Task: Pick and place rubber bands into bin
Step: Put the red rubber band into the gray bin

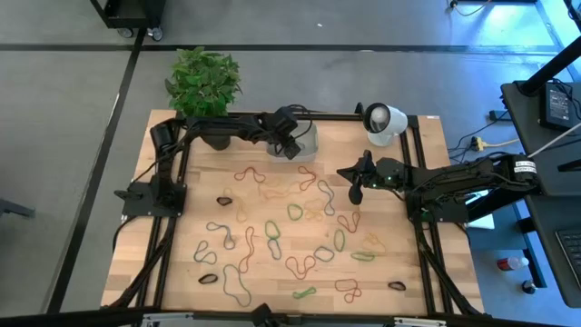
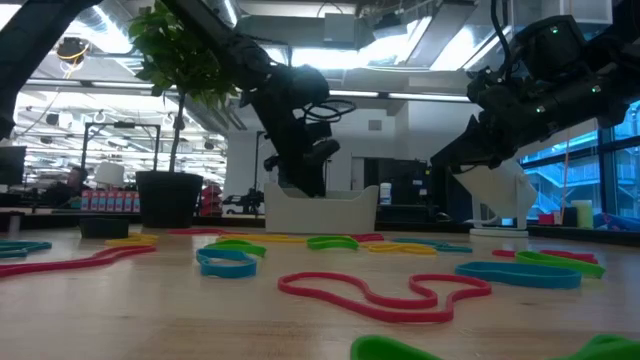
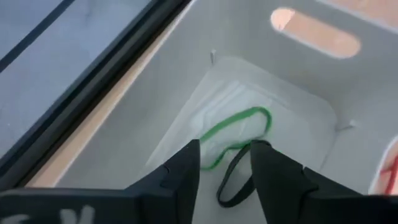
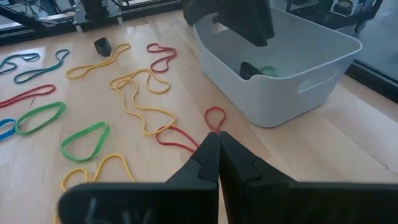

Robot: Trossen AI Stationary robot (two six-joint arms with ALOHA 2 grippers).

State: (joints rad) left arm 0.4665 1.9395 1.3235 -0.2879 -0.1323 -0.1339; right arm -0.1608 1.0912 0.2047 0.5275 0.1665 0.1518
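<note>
We see the bin (image 4: 280, 62) at the far edge of the table (image 1: 399, 263), with a green band (image 3: 239, 127) and a black band (image 3: 233, 177) lying on its floor. Our left hand (image 3: 225, 163) hangs inside the bin just above them, fingers parted and holding nothing. From above, that hand hides the bin's contents. Many rubber bands (image 1: 272, 238) lie scattered over the table. Our right hand (image 4: 219, 149) hovers over the table near the bin, closed and empty.
</note>
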